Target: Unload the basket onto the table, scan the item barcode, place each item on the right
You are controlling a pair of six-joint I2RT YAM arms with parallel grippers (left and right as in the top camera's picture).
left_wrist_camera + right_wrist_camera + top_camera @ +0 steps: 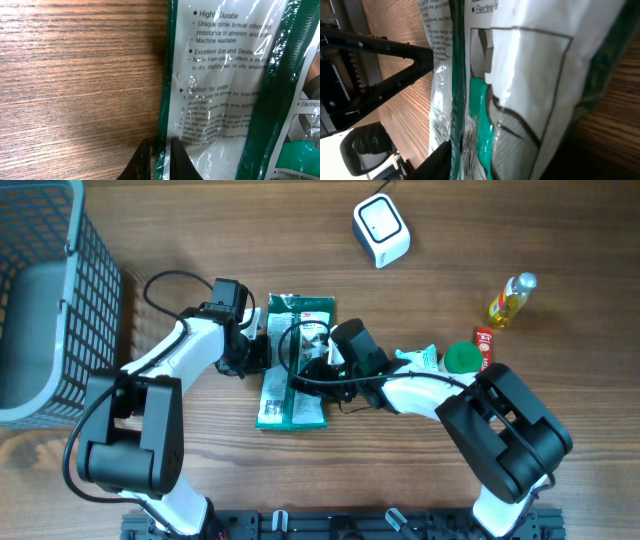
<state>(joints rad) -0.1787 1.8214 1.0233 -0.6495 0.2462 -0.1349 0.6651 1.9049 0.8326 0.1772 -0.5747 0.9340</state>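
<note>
The basket [95,300] at nine o'clock runs off the overhead edge, and part of the glove packet [290,405] hides, mainly under the right gripper [315,365].

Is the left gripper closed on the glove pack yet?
Shut: in the wrist view, the left gripper pinches the glove pack at its edge, between both fingertips.

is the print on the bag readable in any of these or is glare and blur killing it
Left wrist: the text on the glove package is mostly sharp, though glare streaks along the plastic's crinkles wash out parts of some lines. Right wrist: it sits too close to the lens, soft and sheeny, print barely legible. Overhead: light is even with no strong glare, but the print is too small to read.
</note>
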